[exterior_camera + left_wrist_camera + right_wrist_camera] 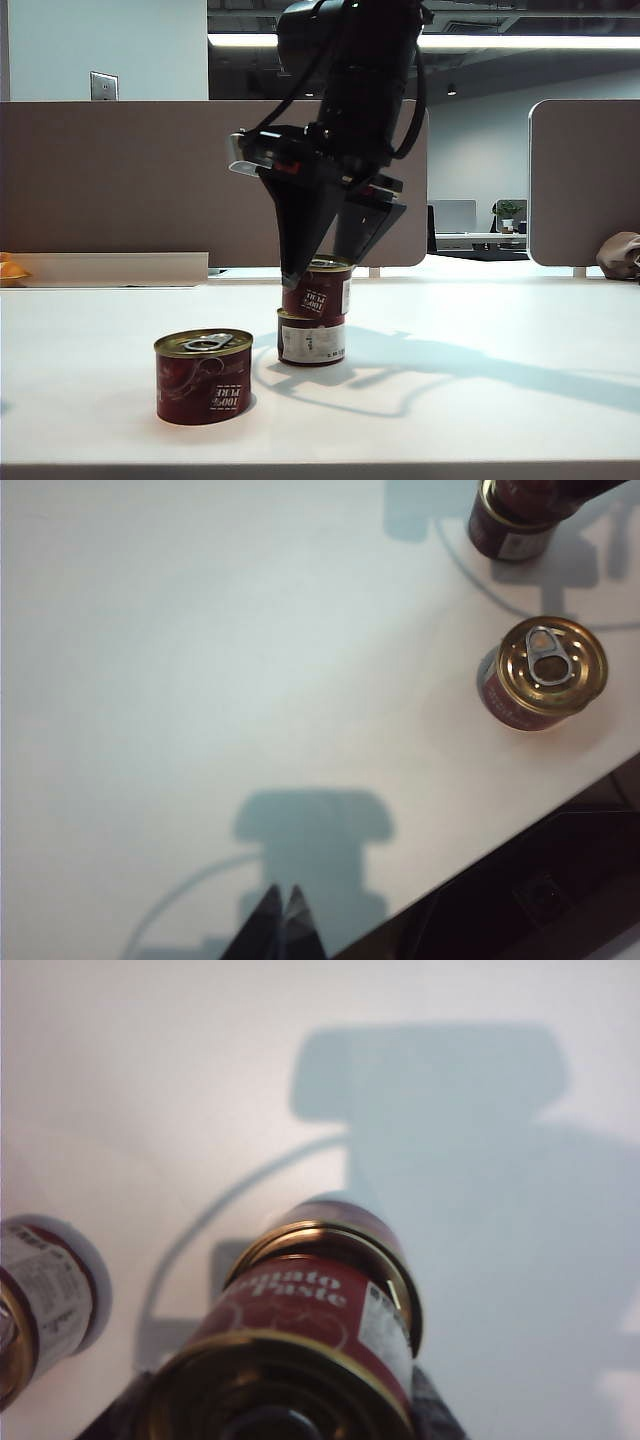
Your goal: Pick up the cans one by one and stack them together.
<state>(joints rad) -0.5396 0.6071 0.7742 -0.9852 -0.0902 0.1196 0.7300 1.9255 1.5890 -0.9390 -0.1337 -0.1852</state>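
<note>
Lone can (203, 377) in front — right gripper (322, 262) clamps top can (318, 290); left gripper (281, 918) closed, empty.

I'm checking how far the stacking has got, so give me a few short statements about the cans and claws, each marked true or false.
1. Two cans are stacked. True: the top can sits on the bottom can.
2. The right claw is around the top can. True.
3. The loose can lies on its side. False: it stands upright, pull-tab up.
4. The left claw holds a can. False: it is shut on nothing, above bare table.
</note>
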